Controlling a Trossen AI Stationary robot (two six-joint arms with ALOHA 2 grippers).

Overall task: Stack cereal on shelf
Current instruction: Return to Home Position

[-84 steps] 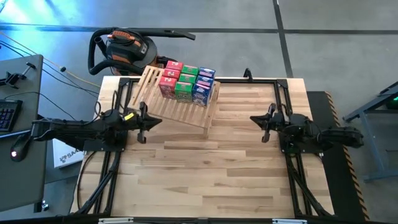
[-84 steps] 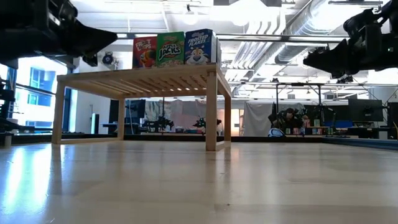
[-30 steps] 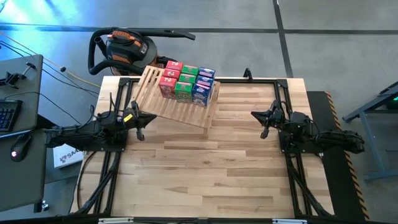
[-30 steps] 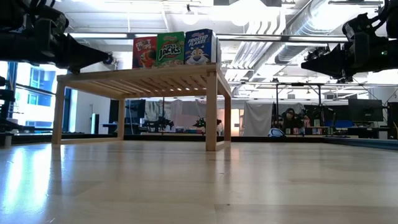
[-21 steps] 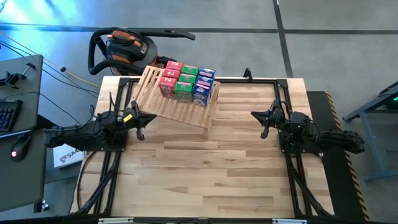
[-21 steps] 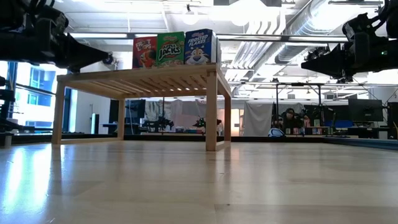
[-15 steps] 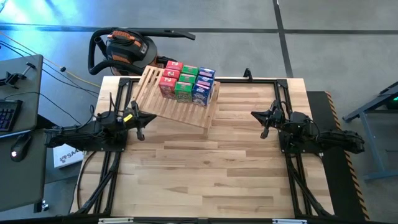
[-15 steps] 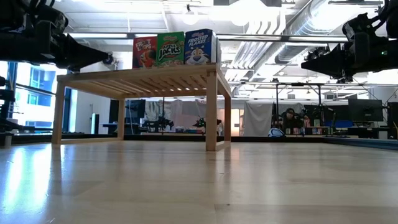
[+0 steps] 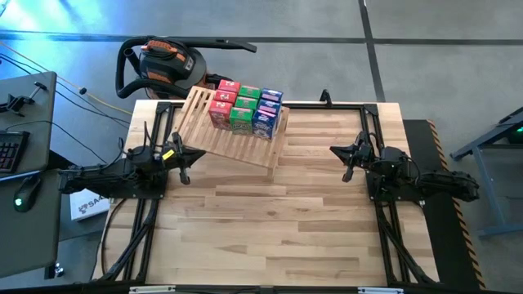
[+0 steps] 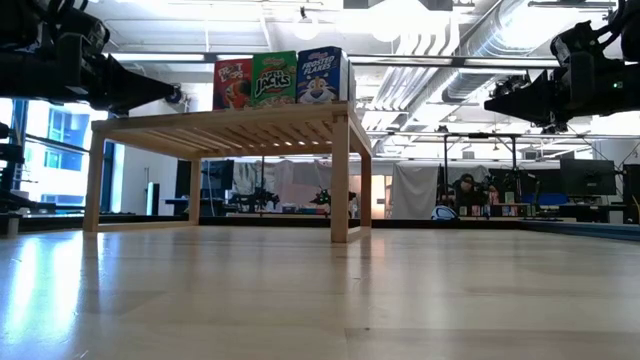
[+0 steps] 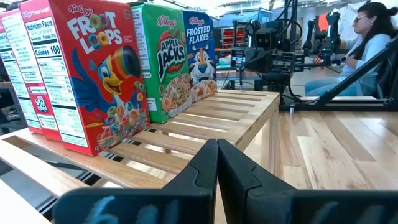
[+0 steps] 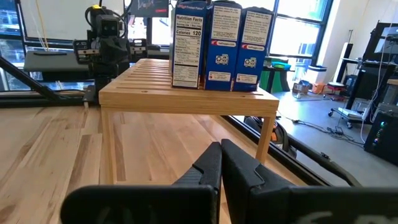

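Observation:
The cereal boxes (image 9: 245, 107) stand upright in rows of red, green and blue-and-white on the far right part of the slatted wooden shelf (image 9: 221, 137), which rests on its short legs at the table's far left. In the left wrist view the red box (image 11: 87, 74), green box (image 11: 165, 59) and blue box (image 11: 200, 53) face me. My left gripper (image 9: 185, 163) (image 11: 217, 152) hovers shut near the shelf's near left edge. My right gripper (image 9: 346, 160) (image 12: 221, 152) hovers shut over the table's right side, away from the shelf.
A vacuum cleaner (image 9: 163, 65) sits on the floor beyond the table's far left corner. Black frame rails (image 9: 372, 122) run along the table's sides. Bare tabletop (image 9: 270, 229) stretches between the arms and toward the near edge. A person (image 11: 373, 31) sits beyond the table's right side.

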